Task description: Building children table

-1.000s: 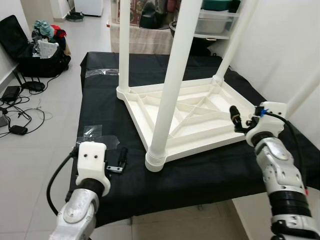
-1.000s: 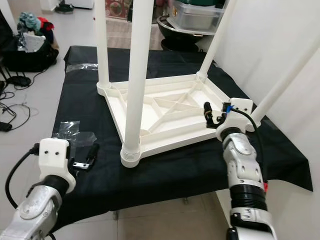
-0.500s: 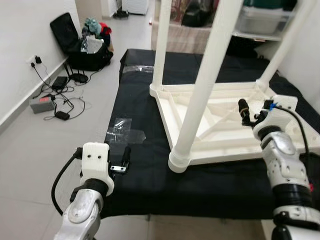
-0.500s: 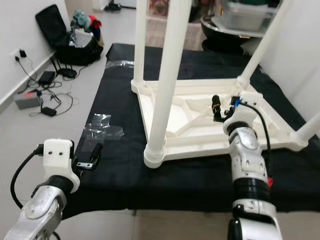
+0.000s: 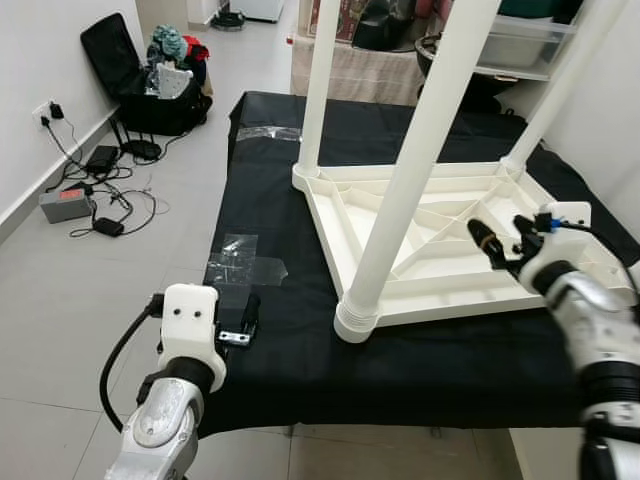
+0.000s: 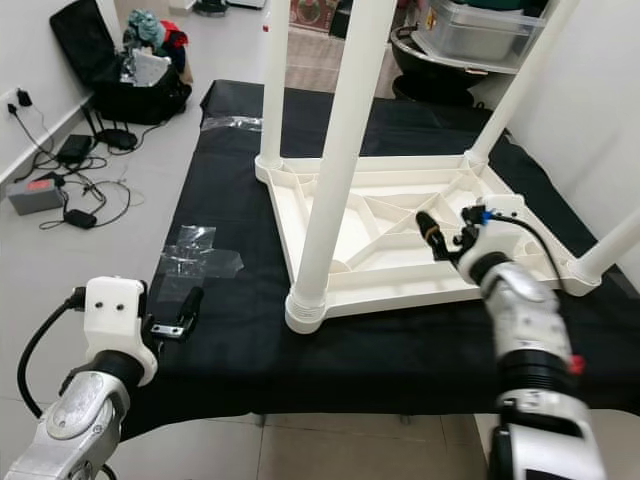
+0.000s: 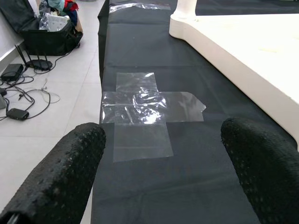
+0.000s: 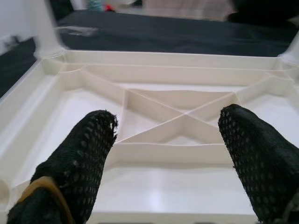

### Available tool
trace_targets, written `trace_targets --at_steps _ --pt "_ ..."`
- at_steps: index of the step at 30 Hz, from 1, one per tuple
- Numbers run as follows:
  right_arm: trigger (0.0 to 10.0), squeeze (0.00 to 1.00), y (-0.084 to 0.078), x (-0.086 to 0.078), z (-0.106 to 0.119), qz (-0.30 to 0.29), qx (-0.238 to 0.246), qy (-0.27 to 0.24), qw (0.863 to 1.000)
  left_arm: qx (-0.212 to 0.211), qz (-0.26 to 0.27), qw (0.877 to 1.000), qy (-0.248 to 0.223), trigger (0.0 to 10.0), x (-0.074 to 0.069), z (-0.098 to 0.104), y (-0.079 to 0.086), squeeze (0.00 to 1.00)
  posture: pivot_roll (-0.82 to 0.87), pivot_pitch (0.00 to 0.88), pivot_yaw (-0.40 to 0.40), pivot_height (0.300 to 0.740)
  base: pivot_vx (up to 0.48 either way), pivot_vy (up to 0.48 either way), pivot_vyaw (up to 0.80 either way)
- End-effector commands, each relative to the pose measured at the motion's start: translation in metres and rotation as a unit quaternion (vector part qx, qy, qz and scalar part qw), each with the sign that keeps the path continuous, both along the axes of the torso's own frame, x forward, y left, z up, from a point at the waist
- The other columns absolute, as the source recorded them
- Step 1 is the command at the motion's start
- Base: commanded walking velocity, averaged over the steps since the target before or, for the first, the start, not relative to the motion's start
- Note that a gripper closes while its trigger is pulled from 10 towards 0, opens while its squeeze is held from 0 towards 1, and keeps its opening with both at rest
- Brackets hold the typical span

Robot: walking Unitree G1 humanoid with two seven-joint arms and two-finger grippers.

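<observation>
White table [image 5: 440, 265] on black cloth [image 5: 280, 210].

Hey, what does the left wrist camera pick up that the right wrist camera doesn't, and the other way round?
Left wrist view: a crumpled clear plastic sheet lying on the black cloth, with the grey tiled floor and a black bag of clutter beyond the cloth's edge.

Right wrist view: the ribbed underside of the upturned white plastic table top, seen between the open right pincer.

Both: that white table top, the black cloth beneath it, and an open pincer; the left pincer holds nothing either.
</observation>
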State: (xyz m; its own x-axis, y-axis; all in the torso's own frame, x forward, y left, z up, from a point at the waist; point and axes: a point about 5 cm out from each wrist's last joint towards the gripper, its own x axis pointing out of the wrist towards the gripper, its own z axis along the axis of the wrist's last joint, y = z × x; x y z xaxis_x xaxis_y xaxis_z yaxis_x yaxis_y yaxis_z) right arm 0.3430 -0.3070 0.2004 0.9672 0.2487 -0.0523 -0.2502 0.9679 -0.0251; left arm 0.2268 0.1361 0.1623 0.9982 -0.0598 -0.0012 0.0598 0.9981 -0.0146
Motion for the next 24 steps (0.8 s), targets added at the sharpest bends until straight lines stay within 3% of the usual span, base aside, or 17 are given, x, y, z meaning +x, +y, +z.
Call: trace_targets --at_steps 1,2,3,6,9,12,13,16,18,19,20,22,24 --pt "10.0 0.30 -0.003 -0.011 -0.008 0.069 0.000 0.033 0.997 0.003 -0.004 1.000 0.009 10.0 -0.003 -0.005 -0.004 0.00 0.13 0.105 -0.134 0.740 0.000 0.000 0.00" --pt "10.0 0.30 -0.003 -0.011 -0.008 0.069 0.000 0.033 0.997 0.003 -0.004 1.000 0.009 10.0 -0.003 -0.005 -0.004 0.00 0.13 0.105 -0.134 0.740 0.000 0.000 0.00" --pt "10.0 1.00 -0.002 -0.017 -0.011 0.112 -0.005 0.046 0.993 0.004 -0.005 1.000 0.012 10.0 -0.003 -0.007 -0.003 0.00 0.13 0.104 -0.133 0.740 0.000 0.000 0.00" --pt "10.0 1.00 0.001 -0.022 -0.011 0.152 0.000 0.053 0.987 0.005 -0.007 1.000 0.015 10.0 -0.002 -0.008 -0.001 0.00 0.13 0.104 -0.131 0.740 0.000 0.000 0.00" --pt "10.0 1.00 0.014 -0.035 -0.006 0.269 0.027 0.042 0.962 0.006 -0.010 1.000 0.023 10.0 -0.001 -0.012 0.003 0.00 0.14 0.106 -0.121 0.740 0.000 0.000 0.00" --pt "10.0 1.00 0.017 -0.038 -0.005 0.289 0.029 0.040 0.956 0.006 -0.011 1.000 0.024 10.0 -0.001 -0.012 0.003 0.00 0.14 0.107 -0.121 0.740 0.000 0.000 0.00" --pt "10.0 0.00 0.023 -0.042 -0.005 0.321 0.037 0.039 0.946 0.006 -0.012 1.000 0.024 10.0 -0.002 -0.013 0.003 0.00 0.14 0.109 -0.123 0.740 0.000 0.000 0.00" --pt "10.0 0.00 0.029 -0.046 -0.005 0.349 0.041 0.036 0.935 0.006 -0.013 1.000 0.025 10.0 -0.002 -0.013 0.003 0.00 0.14 0.111 -0.121 0.740 0.000 0.000 0.00" --pt "10.0 0.00 0.040 -0.051 -0.002 0.394 0.063 0.028 0.917 0.004 -0.012 1.000 0.024 10.0 -0.002 -0.013 0.003 0.00 0.14 0.112 -0.121 0.740 0.000 0.000 0.00" --pt "10.0 0.00 0.040 -0.051 -0.002 0.394 0.063 0.028 0.917 0.004 -0.012 1.000 0.024 10.0 -0.002 -0.013 0.003 0.00 0.14 0.112 -0.121 0.740 0.000 0.000 0.00" --pt "10.0 0.00 0.048 -0.053 -0.002 0.414 0.068 0.024 0.908 0.005 -0.013 1.000 0.023 10.0 -0.001 -0.013 0.003 0.00 0.14 0.113 -0.118 0.740 0.000 0.000 0.00" --pt "10.0 0.00 0.048 -0.053 -0.002 0.414 0.068 0.024 0.908 0.005 -0.013 1.000 0.023 10.0 -0.001 -0.013 0.003 0.00 0.14 0.113 -0.118 0.740 0.000 0.000 0.00" --pt "10.0 0.00 0.068 -0.054 -0.002 0.439 0.059 0.008 0.897 0.008 -0.016 1.000 0.021 10.0 -0.002 -0.012 0.001 0.00 0.14 0.120 -0.117 0.740 0.000 0.000 0.00"
